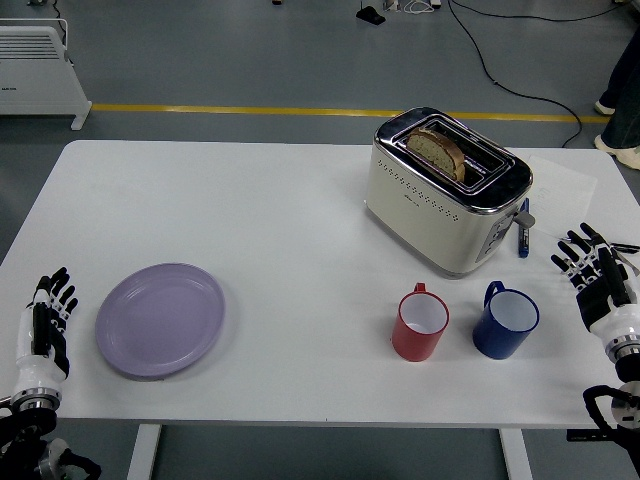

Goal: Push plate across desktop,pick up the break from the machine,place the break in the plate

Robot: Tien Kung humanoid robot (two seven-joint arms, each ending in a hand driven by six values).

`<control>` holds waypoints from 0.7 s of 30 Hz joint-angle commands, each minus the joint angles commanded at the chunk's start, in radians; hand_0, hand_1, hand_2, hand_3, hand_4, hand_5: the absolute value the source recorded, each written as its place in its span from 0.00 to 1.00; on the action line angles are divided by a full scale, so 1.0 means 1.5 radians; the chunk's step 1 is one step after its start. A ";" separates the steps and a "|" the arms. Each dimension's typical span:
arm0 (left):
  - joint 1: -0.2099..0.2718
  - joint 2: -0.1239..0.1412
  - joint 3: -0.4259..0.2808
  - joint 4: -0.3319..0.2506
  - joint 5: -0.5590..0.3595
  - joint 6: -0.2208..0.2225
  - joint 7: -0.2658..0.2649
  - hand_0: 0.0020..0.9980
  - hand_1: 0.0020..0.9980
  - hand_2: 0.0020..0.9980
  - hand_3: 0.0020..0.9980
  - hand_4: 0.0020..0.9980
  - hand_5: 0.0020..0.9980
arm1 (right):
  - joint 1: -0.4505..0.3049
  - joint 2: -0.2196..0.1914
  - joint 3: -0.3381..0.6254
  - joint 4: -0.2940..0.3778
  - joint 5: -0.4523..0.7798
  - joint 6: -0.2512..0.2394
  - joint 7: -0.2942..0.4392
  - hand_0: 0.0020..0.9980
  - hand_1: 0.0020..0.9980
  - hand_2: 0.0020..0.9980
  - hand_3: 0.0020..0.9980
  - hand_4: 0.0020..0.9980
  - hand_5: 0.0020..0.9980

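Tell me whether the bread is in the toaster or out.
In: the bread stands in a slot of the toaster.

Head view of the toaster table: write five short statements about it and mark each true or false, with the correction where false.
1. A slice of bread stands in a slot of the toaster. True.
2. The purple plate holds a slice of bread. False: the plate is bare.
3. The red mug stands left of the blue mug. True.
4. The left hand grasps the plate's rim. False: it rests left of the plate, fingers spread, apart from it.
5. The right hand holds the blue mug. False: it lies open at the table's right edge, holding nothing.
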 joint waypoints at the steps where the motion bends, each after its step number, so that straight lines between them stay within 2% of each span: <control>1: 0.000 0.000 0.003 0.001 -0.001 0.000 -0.001 0.91 0.93 0.92 0.83 0.57 1.00 | 0.000 0.000 0.000 0.000 0.000 0.000 0.000 0.76 0.74 0.76 0.74 0.49 0.51; 21: -0.003 0.000 0.071 0.017 -0.038 -0.005 -0.021 0.90 0.93 0.91 0.83 0.59 1.00 | 0.001 0.000 -0.002 0.000 0.001 0.000 0.000 0.76 0.74 0.76 0.74 0.49 0.51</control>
